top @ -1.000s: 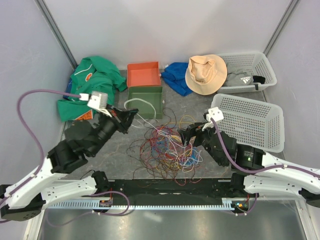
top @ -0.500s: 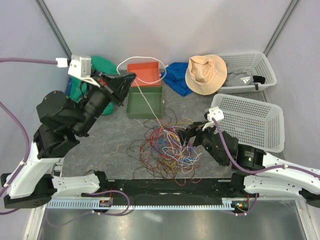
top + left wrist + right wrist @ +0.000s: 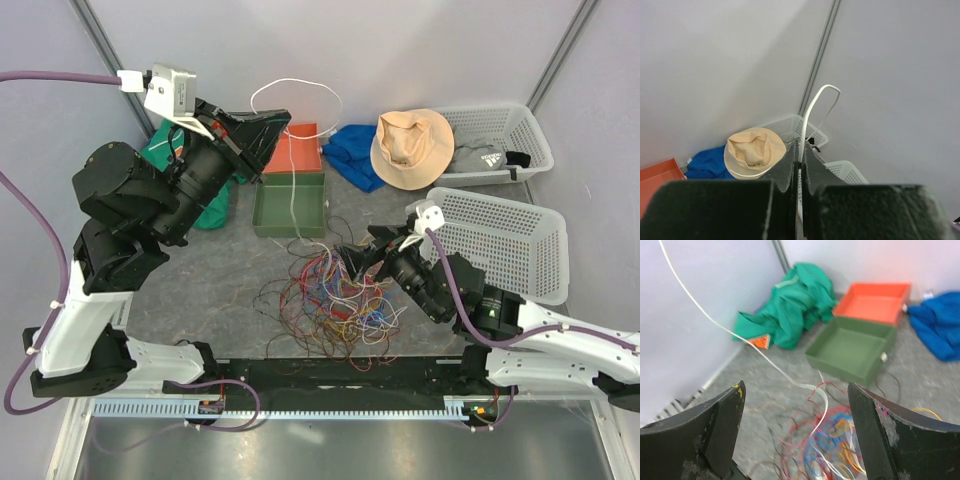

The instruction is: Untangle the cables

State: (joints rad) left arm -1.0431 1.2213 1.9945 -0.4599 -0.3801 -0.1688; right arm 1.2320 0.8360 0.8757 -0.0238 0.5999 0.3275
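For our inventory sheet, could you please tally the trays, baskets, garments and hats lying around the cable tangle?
Trays: 2 (orange tray, green tray)
Baskets: 2 (far basket, near basket)
Garments: 3 (green garment, blue garment, grey garment)
Hat: 1
Total: 8

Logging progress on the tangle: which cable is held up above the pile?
The white cable: the left gripper is shut on it, and it stretches up from the heap. The red, blue and yellow cables lie in the heap.
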